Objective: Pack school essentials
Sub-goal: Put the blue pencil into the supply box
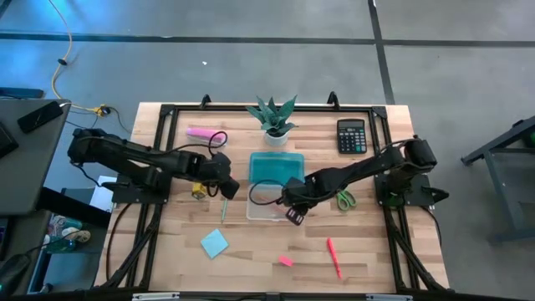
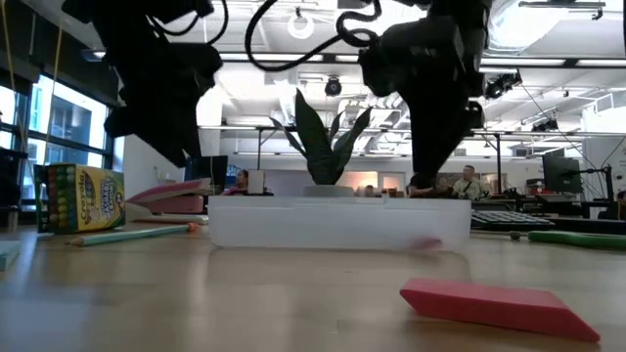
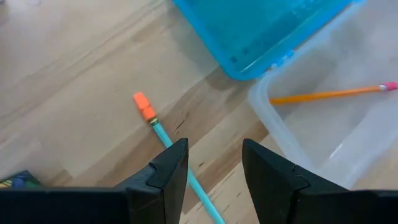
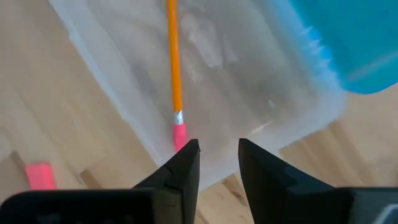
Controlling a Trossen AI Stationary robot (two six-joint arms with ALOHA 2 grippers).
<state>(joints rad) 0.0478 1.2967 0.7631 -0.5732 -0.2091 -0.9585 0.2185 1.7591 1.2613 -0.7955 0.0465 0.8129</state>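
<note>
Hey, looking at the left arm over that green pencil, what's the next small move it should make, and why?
Probably lower the left end effector straight down and close on the green pencil. Its fingers are open and straddle the pencil, which lies on the table beside the clear bin. An orange pencil is already inside, and the right end effector is open over it.

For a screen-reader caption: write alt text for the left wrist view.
The open left end effector hovers over a green pencil with an orange eraser tip, lying on the wooden table. Beside it, a clear bin holds an orange pencil, with a blue lid alongside.
</note>
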